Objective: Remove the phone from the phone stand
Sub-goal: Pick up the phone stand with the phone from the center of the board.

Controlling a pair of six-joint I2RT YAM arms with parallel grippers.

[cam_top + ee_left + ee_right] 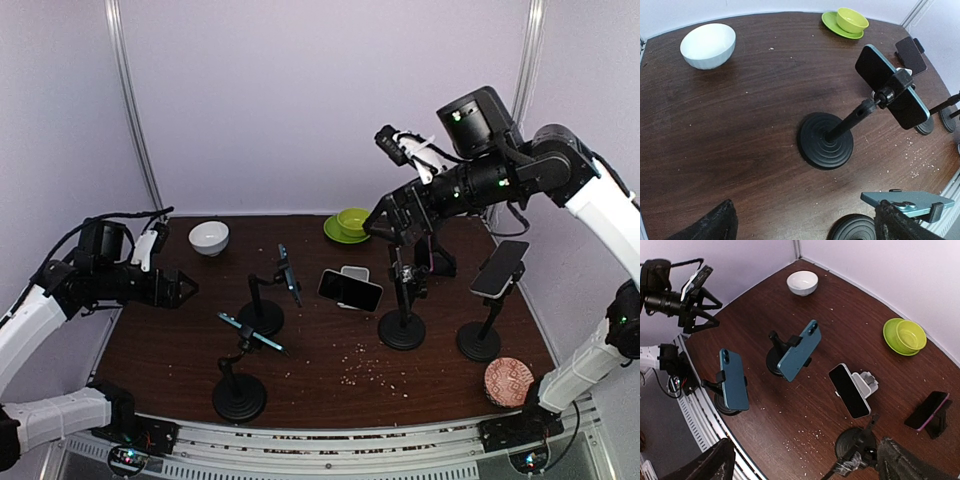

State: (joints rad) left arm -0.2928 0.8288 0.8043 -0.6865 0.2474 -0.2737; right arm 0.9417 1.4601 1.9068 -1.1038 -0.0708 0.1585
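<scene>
Phone [289, 275] sat clamped in its stand [262, 318] mid-tabletop, untouched, since you held your left gripper [185, 288] and right gripper [392, 228] wide open and clear.

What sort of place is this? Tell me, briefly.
Probably a robot lab test cell: two arms bolted to a table, blank white walls closing it in, and several phones staged on stands.

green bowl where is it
Top view: the green bowl sits on a green plate at the far edge of the table, right of centre, with the white bowl to its left.
</scene>
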